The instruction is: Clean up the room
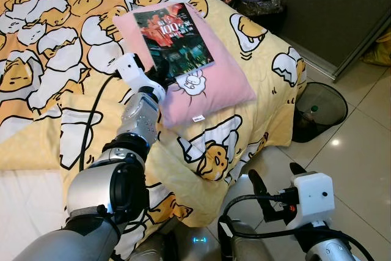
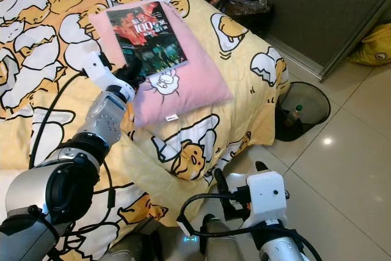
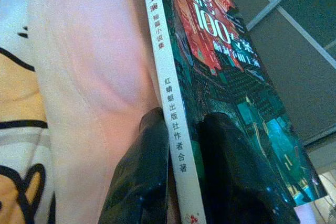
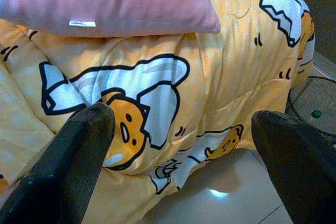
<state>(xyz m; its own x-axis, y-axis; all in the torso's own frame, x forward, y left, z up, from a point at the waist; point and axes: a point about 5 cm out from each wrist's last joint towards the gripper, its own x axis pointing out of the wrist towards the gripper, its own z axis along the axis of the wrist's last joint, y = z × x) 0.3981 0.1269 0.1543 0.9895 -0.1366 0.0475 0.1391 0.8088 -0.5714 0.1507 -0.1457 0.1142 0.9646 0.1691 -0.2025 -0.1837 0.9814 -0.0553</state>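
Observation:
A paperback book (image 1: pixel 173 38) with a dark red-and-teal cover lies on a pink pillow (image 1: pixel 211 93) on the bed. My left gripper (image 1: pixel 160 68) reaches across the yellow egg-print quilt (image 1: pixel 55 41) to the book's near corner. In the left wrist view its fingers (image 3: pixel 142 182) are shut on the book (image 3: pixel 226 66), one under the white spine against the pillow, one on the cover. My right gripper (image 1: pixel 275 172) hangs open low beside the bed's edge, facing the draped quilt (image 4: pixel 157 93), holding nothing.
A black mesh bin (image 1: pixel 321 108) with a bottle inside stands on the tile floor at the bed's corner. A dark bag (image 1: pixel 259 1) sits by the far wall, and a yellow bag (image 1: pixel 379 50) lies at the right. A black cable (image 1: pixel 91 120) runs along my left arm.

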